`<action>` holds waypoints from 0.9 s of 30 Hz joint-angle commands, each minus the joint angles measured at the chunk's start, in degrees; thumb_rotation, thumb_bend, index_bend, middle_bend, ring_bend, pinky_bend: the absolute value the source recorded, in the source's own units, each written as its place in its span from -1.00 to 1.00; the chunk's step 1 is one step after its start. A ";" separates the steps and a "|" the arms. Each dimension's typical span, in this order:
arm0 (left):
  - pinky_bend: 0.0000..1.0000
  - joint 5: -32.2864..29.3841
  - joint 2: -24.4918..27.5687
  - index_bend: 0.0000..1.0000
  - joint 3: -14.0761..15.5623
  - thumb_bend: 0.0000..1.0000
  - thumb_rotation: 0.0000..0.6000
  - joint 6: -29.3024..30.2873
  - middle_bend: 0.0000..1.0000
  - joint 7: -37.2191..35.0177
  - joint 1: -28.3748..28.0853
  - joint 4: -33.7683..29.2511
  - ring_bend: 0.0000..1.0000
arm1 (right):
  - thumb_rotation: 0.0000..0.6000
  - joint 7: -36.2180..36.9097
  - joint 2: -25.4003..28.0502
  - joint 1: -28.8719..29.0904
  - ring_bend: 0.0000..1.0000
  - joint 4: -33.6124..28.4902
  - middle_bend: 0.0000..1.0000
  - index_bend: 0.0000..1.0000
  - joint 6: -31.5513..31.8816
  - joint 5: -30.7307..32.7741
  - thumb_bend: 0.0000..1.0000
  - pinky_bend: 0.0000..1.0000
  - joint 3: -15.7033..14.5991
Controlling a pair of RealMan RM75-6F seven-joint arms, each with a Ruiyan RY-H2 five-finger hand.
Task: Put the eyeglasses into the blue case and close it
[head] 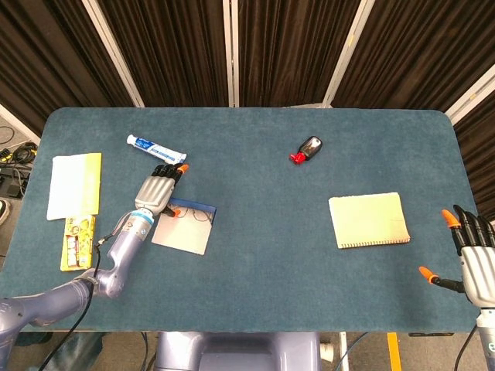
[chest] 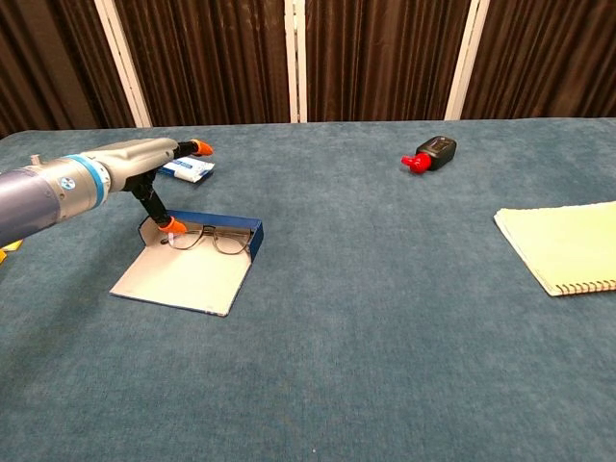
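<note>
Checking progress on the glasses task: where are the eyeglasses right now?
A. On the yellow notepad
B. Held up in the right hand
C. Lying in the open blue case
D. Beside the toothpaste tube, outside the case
C: the eyeglasses lie inside the open blue case, against its raised back wall.
</note>
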 commanded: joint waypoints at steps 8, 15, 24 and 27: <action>-1.00 14.86 9.63 -1.00 8.64 -0.78 1.00 9.73 -1.00 -6.91 8.74 -13.17 -1.00 | 1.00 0.82 0.19 0.06 -1.00 0.09 -1.00 -1.00 -0.27 -0.63 -1.00 -1.00 -0.30; -1.00 21.66 10.25 -0.89 12.45 -0.80 1.00 12.94 -1.00 -9.31 10.83 -12.35 -1.00 | 1.00 1.84 0.18 0.06 -1.00 0.54 -1.00 -1.00 0.11 -1.49 -1.00 -1.00 -0.38; -1.00 25.18 6.48 -0.89 14.49 -0.78 1.00 14.05 -1.00 -11.61 12.29 -8.34 -1.00 | 1.00 3.17 0.46 -0.02 -1.00 0.77 -1.00 -1.00 0.28 -2.02 -1.00 -1.00 -0.53; -1.00 25.53 5.03 -0.88 14.35 -0.76 1.00 14.12 -1.00 -11.63 12.34 -7.18 -1.00 | 1.00 3.26 0.51 -0.03 -1.00 0.78 -1.00 -1.00 0.24 -2.06 -1.00 -1.00 -0.59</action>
